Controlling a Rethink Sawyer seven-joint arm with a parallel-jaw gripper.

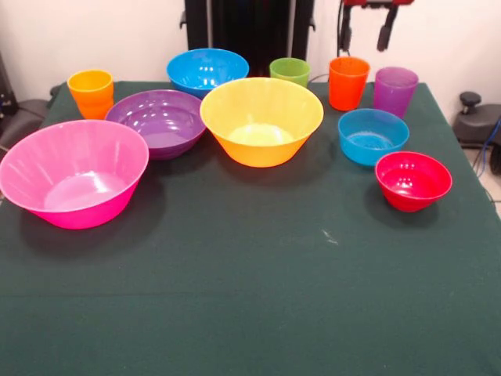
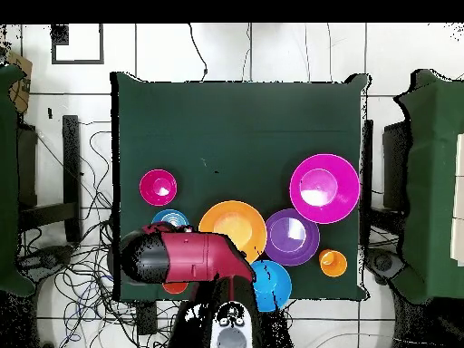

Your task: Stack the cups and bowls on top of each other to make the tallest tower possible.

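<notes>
Four cups (image 1: 347, 82) unstacked below raised pincer (image 1: 365, 31), jaws parted, empty.

No writing, label, brand, number or sign can be read anywhere in either view.
</notes>
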